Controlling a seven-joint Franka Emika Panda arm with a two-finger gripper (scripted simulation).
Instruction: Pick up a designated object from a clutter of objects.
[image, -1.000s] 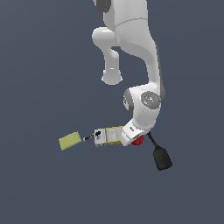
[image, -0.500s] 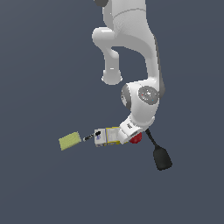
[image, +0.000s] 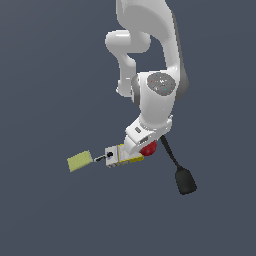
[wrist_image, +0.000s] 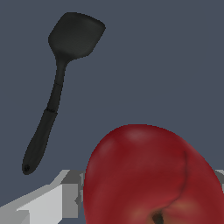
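The red apple (image: 149, 148) sits between my gripper's (image: 146, 145) jaws, at the right end of the yellow-and-white box (image: 126, 156) in the exterior view. In the wrist view the glossy red apple (wrist_image: 148, 175) fills the near part of the picture, with a grey finger (wrist_image: 43, 203) against its side. The gripper (wrist_image: 148, 210) is shut on the apple. The black spatula (image: 181, 175) lies to the exterior view's right and also shows in the wrist view (wrist_image: 57, 83). The arm hides part of the box.
A small black marker (image: 102, 159) lies by the box's left end in the exterior view, and a pale yellow-green flat pad (image: 80, 161) lies further left. The floor is plain dark grey.
The gripper and the red apple have moved a little up and to the exterior view's left. The box and marker have shifted slightly left; the pad and spatula have not moved.
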